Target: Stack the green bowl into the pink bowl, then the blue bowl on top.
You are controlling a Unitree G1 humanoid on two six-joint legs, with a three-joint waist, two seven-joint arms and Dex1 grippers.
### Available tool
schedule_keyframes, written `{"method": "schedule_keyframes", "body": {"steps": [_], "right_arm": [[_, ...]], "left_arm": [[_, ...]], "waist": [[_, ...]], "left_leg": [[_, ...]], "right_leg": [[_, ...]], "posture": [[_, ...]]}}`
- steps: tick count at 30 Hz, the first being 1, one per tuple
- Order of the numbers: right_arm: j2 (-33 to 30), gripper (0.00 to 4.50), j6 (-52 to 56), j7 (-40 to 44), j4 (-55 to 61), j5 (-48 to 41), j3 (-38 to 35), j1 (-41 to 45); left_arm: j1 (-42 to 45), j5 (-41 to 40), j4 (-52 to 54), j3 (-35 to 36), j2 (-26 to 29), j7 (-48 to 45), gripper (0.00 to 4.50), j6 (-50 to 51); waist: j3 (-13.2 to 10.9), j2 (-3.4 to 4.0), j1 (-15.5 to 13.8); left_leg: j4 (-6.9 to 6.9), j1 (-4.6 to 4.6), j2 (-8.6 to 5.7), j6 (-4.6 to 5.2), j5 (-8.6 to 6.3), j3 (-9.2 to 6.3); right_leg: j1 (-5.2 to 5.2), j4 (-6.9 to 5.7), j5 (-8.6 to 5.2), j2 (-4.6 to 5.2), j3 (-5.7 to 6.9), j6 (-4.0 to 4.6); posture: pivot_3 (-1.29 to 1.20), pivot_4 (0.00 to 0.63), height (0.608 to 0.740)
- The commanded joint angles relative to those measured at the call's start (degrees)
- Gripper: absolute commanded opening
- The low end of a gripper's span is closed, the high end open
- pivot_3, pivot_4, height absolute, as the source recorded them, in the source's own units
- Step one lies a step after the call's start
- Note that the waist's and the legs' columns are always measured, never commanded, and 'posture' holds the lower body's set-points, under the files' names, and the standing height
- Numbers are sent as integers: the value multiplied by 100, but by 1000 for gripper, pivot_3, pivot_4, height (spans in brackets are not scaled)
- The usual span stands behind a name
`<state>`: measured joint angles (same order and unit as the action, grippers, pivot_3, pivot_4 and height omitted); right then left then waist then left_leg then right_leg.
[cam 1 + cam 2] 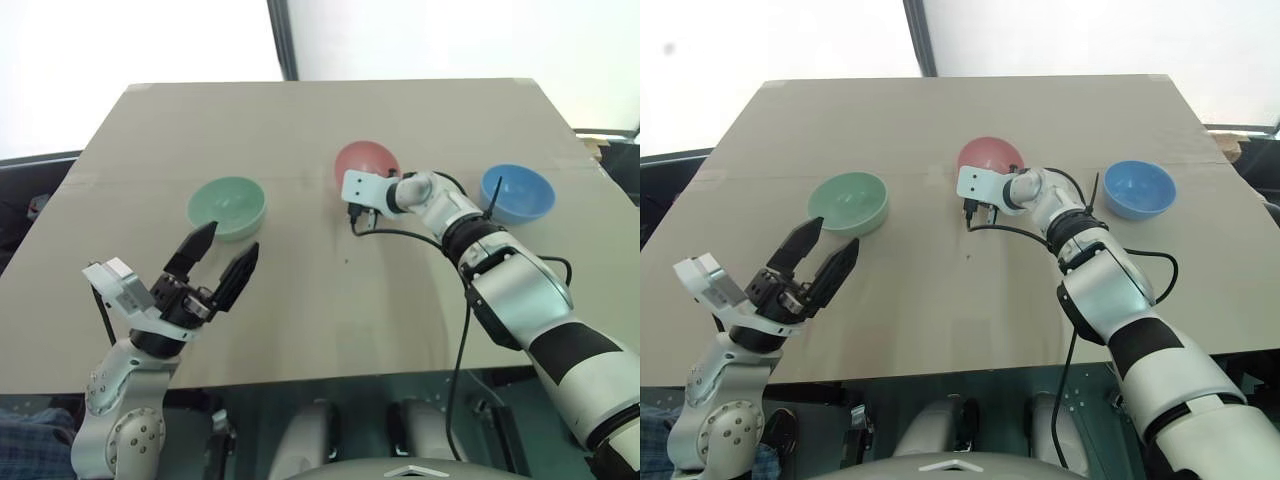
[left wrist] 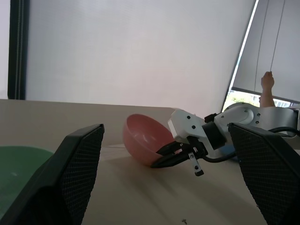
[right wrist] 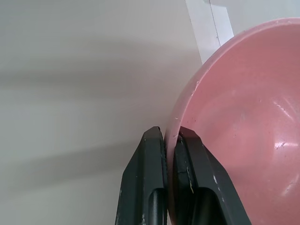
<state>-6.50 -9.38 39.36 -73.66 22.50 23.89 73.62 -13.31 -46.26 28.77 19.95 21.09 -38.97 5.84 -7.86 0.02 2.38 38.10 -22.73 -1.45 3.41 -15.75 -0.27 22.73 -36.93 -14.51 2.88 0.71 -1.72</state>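
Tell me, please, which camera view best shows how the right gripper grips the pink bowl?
The right wrist view: the right gripper pinches the pink bowl rim, one finger each side. The left wrist view shows the bowl tilted sideways; in the eye views the wrist hides the fingers.

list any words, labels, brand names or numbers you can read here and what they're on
None: no readable text in these views.
The green bowl, pink bowl and blue bowl are plain.
The table carries no print.
The right end effector, clamped on the pink bowl's rim, and the open left end effector show no lettering.
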Motion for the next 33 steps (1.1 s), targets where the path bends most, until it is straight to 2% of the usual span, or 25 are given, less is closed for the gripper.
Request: {"method": "schedule_keyframes", "body": {"steps": [1,4,10,14,17,22,28,29,30,32,33], "right_arm": [[-199,114,-407,394,468,139,118,156],[-487,114,-522,1382,1299,51,227,-226],[-1190,114,997,3123,5238,-435,303,-1827],[-1635,114,2100,3843,7339,-610,450,-2639],[-1926,114,2695,4109,8299,-668,559,-3002],[-2066,114,3216,4024,8725,-642,673,-3094],[-2152,114,3225,3853,8632,-577,758,-3002],[-2185,404,3213,3869,8642,-587,786,-2993],[-2221,404,3197,3896,8660,-606,814,-2994],[-2236,1381,3203,3883,8684,-639,840,-3002],[-2250,1470,3209,3876,8705,-646,857,-3011]], "left_arm": [[-7,-38,271,104,83,-52,4500,-84],[6,-51,240,105,111,-75,4500,-70],[129,-63,101,30,177,-172,4500,-11],[317,-52,-29,-45,217,-245,4500,49],[443,-63,-133,-63,250,-329,4500,106],[608,-61,-247,-114,294,-422,4500,174],[706,-40,-305,-129,304,-488,4500,226],[709,-41,-306,-123,306,-493,4500,232],[707,-41,-304,-120,309,-497,4500,237],[700,-38,-300,-116,309,-501,4500,240],[689,-37,-293,-117,304,-502,4500,239]], "waist": [[-1,2,-3],[0,0,-12],[0,0,-36],[0,0,-59],[1,-1,-67],[2,-3,-105],[2,-4,-158],[2,-4,-160],[2,-4,-162],[2,-5,-165],[2,-5,-165]], "left_leg": [[-1,0,0,0,0,0],[-1,-1,0,0,0,0],[-7,-6,1,2,-1,-4],[-7,-6,5,2,-1,-8],[-6,-1,3,5,-3,-8],[-4,1,2,18,-11,-9],[-4,-2,2,3,-2,-8],[-4,-3,2,3,-2,-9],[-4,-3,1,4,-2,-9],[-4,-3,2,4,-2,-9],[-4,-3,2,4,-2,-9]], "right_leg": [[0,0,0,0,0,0],[0,3,0,0,0,0],[-2,9,0,3,1,-1],[-2,7,0,3,3,-1],[-4,7,0,6,3,-1],[-4,7,0,10,5,0],[-4,13,0,10,5,1],[-4,14,0,10,5,1],[-4,15,0,10,5,1],[-4,15,0,10,5,0],[-4,15,0,10,5,0]], "posture": [[0,150,740],[0,150,740],[0,150,740],[0,150,740],[0,150,740],[0,150,740],[0,150,740],[0,150,740],[0,150,740],[0,150,740],[0,150,740]]}}
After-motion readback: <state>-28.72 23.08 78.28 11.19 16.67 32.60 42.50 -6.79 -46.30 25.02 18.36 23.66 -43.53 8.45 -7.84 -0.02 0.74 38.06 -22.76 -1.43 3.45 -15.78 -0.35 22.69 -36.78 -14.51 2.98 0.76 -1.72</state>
